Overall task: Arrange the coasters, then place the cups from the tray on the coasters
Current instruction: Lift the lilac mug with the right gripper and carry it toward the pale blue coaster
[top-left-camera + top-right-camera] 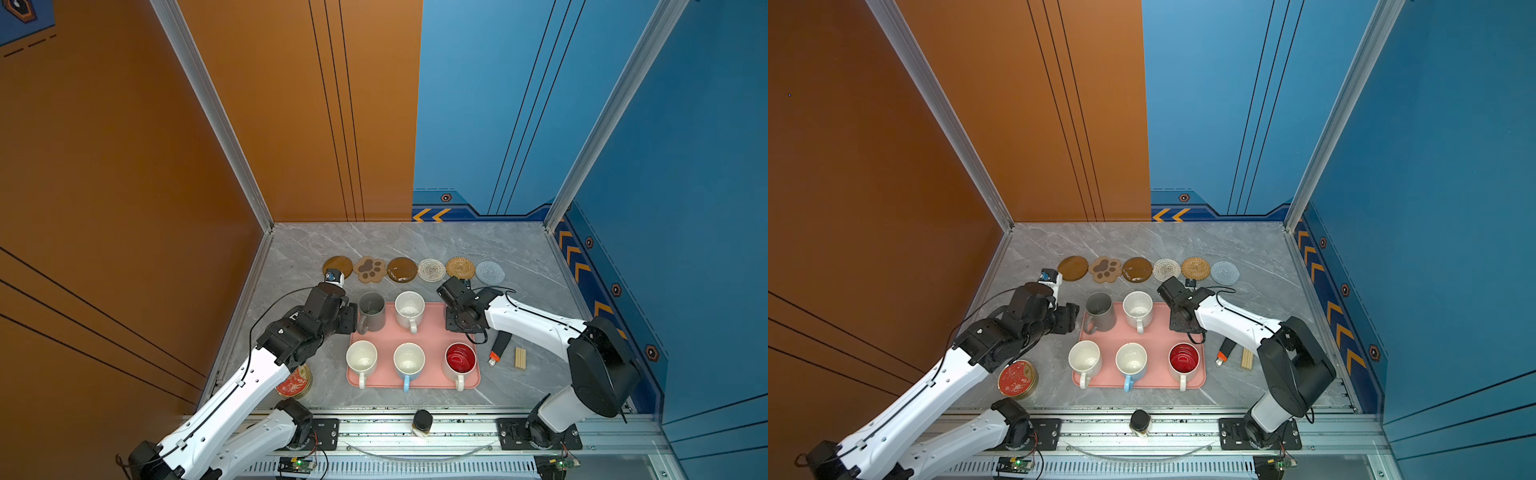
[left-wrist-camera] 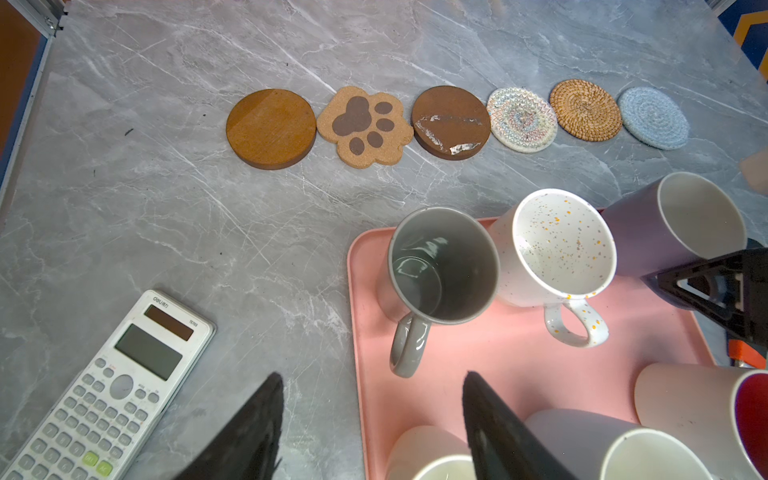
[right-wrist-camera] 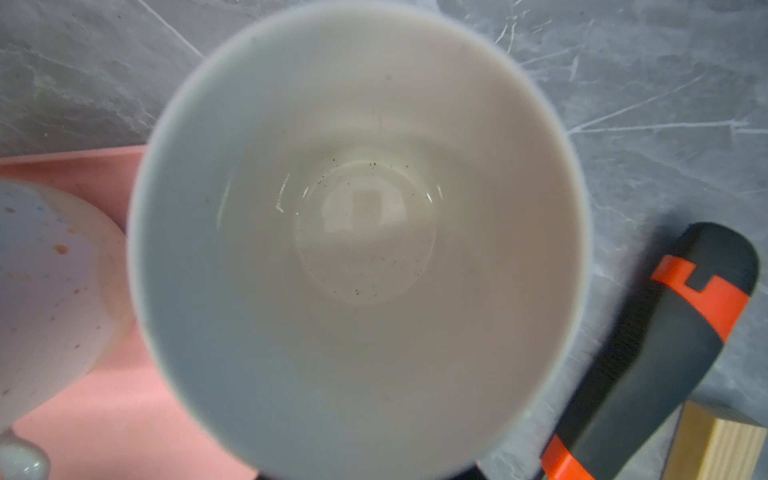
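Grey marble bench under me; the coasters lie in a row of six along its far side, the pink tray just nearer with the cups on it; my right hand hangs over the lavender cup at the tray's far right corner, whether it grips I cannot tell; my left hand stands open near the grey cup, holding nothing.

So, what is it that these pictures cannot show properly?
- Lavender cup: in both top views the right arm covers it.
- Right claw: grip unclear; the cup's inside fills the right wrist view.
- Calculator: cut by the left wrist view's edge; under the left arm in both top views.
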### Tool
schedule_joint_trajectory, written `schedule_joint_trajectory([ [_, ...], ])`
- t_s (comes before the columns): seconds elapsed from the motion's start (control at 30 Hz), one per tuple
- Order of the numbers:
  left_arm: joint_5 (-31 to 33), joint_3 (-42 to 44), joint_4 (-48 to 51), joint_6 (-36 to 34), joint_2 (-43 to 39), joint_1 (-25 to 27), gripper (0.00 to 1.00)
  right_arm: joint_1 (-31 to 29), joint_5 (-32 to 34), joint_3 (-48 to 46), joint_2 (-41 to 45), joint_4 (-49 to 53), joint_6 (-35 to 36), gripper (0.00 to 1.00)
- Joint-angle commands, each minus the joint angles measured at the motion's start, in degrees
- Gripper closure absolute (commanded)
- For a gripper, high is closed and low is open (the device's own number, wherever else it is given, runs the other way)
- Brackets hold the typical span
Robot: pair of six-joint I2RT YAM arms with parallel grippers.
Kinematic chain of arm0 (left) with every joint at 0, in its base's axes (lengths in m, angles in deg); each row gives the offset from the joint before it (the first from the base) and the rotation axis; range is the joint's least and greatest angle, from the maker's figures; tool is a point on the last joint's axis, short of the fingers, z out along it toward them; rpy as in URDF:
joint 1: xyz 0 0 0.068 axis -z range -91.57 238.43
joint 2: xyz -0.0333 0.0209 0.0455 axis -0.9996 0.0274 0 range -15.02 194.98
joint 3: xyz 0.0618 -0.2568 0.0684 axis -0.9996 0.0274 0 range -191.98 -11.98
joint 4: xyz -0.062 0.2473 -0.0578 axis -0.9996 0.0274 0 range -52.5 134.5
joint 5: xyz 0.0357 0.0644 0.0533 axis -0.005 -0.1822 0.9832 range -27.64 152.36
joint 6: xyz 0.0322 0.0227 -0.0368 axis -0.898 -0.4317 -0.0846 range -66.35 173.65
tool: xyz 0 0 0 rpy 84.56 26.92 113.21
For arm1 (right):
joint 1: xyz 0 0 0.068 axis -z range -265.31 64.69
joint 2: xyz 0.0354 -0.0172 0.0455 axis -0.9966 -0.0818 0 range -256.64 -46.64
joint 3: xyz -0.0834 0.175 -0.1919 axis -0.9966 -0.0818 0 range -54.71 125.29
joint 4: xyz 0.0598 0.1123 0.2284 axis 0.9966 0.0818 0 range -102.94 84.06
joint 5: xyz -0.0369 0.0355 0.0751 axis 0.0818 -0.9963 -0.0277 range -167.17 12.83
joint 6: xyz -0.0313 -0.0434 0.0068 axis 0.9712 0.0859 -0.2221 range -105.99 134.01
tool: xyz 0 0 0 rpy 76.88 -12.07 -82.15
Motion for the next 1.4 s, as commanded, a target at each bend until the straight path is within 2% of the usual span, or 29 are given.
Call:
schedule_joint_trajectory([
  [0.0,-0.81,-0.90,1.49,-0.62,-0.32,-0.58,0.31,0.84,0.65,-1.34,-0.38,-1.77,-1.93,0.69],
  [0.3,-0.87,-0.96,1.44,-0.40,-0.28,-0.55,0.31,0.99,0.40,-1.88,-0.75,-2.82,-2.42,0.74],
  [0.47,-0.99,-0.95,1.44,-0.27,-0.47,-0.59,0.31,0.96,0.15,-1.88,-1.10,-2.81,-2.26,0.90],
  [0.53,-0.99,-0.98,1.44,-0.30,-0.59,-0.55,0.31,0.91,0.06,-1.96,-1.11,-2.82,-2.26,1.00],
  [0.7,-1.01,-0.98,1.45,-0.29,-0.76,-0.52,0.31,0.02,1.45,-1.88,-0.34,-2.06,-1.93,1.00],
  [1.03,-0.90,-0.75,1.44,0.08,-0.65,-0.59,0.31,-4.23,8.84,-1.70,5.77,-1.55,-0.33,1.00],
  [1.37,-0.73,-1.16,1.44,0.29,-0.12,-0.53,0.31,-3.02,9.26,-0.54,10.39,-1.42,2.03,1.00],
])
